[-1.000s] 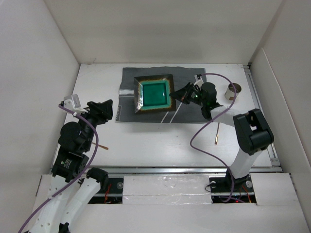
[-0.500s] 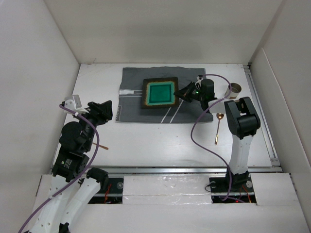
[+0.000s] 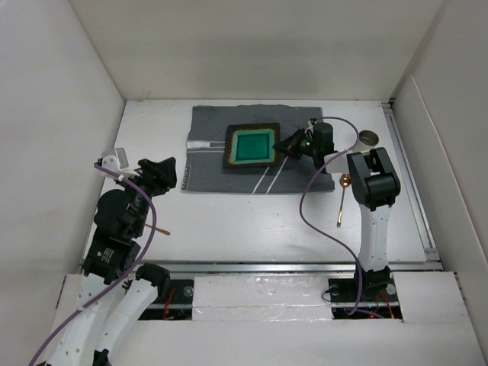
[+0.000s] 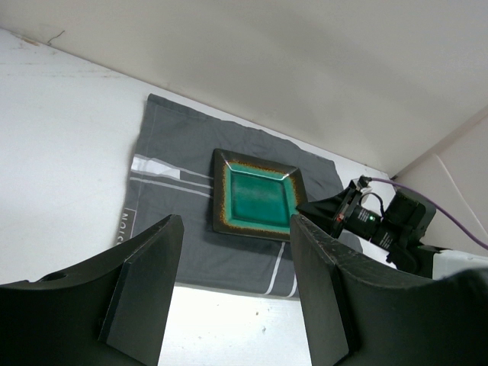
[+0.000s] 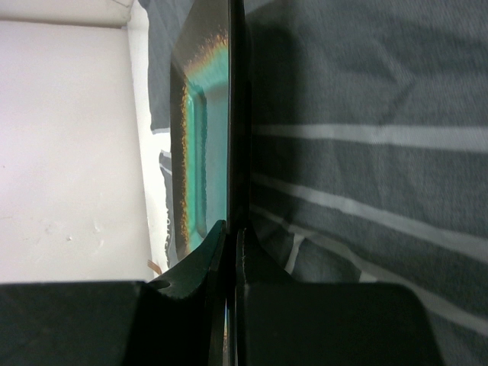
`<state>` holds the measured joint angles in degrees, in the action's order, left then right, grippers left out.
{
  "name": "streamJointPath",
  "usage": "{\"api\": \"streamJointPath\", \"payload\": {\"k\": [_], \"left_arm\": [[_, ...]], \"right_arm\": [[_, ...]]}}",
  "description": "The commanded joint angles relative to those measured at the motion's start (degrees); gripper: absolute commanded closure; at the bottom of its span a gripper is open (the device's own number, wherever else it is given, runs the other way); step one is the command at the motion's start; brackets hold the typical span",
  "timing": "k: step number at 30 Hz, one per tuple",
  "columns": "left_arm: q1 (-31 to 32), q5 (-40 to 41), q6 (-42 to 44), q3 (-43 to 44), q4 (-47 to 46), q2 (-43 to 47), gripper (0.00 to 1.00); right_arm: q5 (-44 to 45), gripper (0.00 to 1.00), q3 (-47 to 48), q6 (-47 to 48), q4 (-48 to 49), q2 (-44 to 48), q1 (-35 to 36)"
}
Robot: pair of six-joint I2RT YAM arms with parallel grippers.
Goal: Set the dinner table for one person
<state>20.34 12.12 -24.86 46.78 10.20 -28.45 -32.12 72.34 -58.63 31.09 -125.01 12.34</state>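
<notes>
Plate (image 3: 252,146), tilted a second ago, now lies flat on mat (image 3: 204,169), so it looks placed. Right claw (image 3: 284,145) still pinches its rim; left claw (image 4: 232,293) hangs open.

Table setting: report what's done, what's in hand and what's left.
Done: the grey mat is spread and the green plate lies on it. In hand: the right pincer is shut on the plate's right rim, not yet released. To do: the spoon and cup sit off the mat to the right; the left pincer is open and empty.
</notes>
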Motion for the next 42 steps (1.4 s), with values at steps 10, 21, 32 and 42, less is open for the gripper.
{"api": "streamJointPath", "payload": {"k": [10, 21, 32, 42], "left_arm": [[-1.8, -1.1, 0.8, 0.1, -1.8, -1.0, 0.45], [-1.8, 0.0, 0.3, 0.2, -1.3, -1.7, 0.45], [-1.8, 9.3, -4.9, 0.7, 2.0, -5.1, 0.48], [-2.3, 10.5, -16.4, 2.0, 8.5, -13.6, 1.00]], "right_arm": [[-5.1, 1.00, 8.3, 1.6, 2.0, -1.4, -1.0], [-6.5, 0.76, 10.3, 6.0, -4.7, -1.9, -2.1], [7.7, 0.37, 15.8, 24.2, -26.5, 5.3, -0.7], [19.3, 0.44, 1.4, 31.9, -26.6, 23.0, 1.2]]}}
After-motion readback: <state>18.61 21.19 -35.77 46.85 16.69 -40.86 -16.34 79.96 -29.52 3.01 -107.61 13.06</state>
